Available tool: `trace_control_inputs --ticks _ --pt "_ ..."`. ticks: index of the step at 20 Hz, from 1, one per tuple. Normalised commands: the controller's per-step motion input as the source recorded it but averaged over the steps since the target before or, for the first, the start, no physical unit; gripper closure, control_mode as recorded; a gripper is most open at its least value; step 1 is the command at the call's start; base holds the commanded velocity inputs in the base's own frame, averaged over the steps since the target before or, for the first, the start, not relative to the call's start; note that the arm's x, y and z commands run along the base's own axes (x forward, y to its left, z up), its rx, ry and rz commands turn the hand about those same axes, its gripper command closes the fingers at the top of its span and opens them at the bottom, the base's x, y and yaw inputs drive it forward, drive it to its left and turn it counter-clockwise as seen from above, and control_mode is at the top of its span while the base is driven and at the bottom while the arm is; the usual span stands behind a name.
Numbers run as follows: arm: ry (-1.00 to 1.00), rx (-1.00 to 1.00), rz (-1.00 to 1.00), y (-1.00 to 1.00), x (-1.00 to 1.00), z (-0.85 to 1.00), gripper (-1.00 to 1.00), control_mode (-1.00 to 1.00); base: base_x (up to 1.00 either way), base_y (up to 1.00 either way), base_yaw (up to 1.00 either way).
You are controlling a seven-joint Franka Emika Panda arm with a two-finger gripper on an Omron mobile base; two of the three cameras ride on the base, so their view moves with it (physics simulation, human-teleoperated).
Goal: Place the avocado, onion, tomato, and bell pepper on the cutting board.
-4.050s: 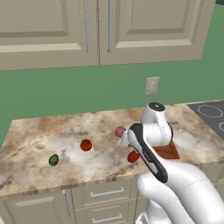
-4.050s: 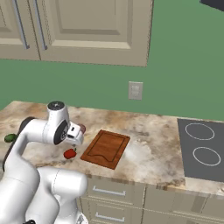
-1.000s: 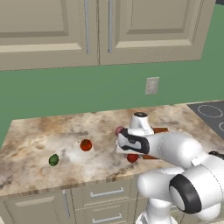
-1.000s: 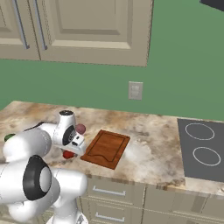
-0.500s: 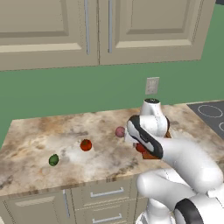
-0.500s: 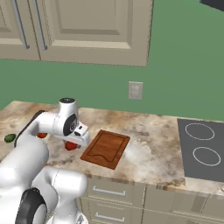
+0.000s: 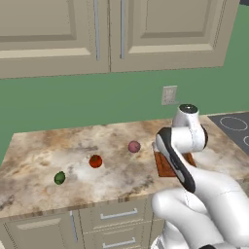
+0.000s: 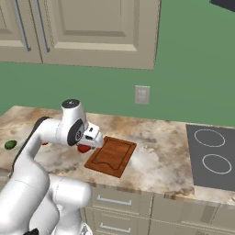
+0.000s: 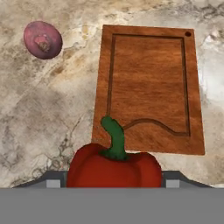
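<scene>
Seen from the hand: deep red lobed bell pepper with a green stem [image 9: 113, 168] clamped between the dark two-finger gripper's [image 9: 111, 183] tips, above the near edge of the flat reddish-brown grooved wooden cutting board [image 9: 151, 85]; nothing lying on that board. Round pinkish-purple onion [image 9: 42, 40] on the marble counter [image 9: 43, 118] off the board's far corner. From the left base: smooth orange-red tomato [image 7: 96, 161] and small dark green avocado [image 7: 60, 178] well left of the onion, apart from each other. From the right base: pepper just beside the board's left edge.

One avocado [image 7: 59, 178], onion [image 7: 134, 146], tomato [image 7: 96, 161], bell pepper [image 9: 114, 168], cutting board [image 9: 151, 87].
</scene>
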Motion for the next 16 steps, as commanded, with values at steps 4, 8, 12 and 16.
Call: trace_control_inputs --ticks 4,8,12,16 --pt "-0.14 -0.03 0.08 -0.65 0.04 0.23 1.0 -1.0 0.0 0.0 0.0" --pt "-0.03 0.0 0.1 -0.5 0.25 0.02 1.0 -1.0 0.0 0.0 0.0" --pt "0.07 0.02 0.09 -0.2 0.65 0.0 1.0 -1.0 0.0 0.0 0.0" --pt "0.16 0.05 0.06 -0.08 0.79 0.0 1.0 -1.0 0.0 0.0 0.0"
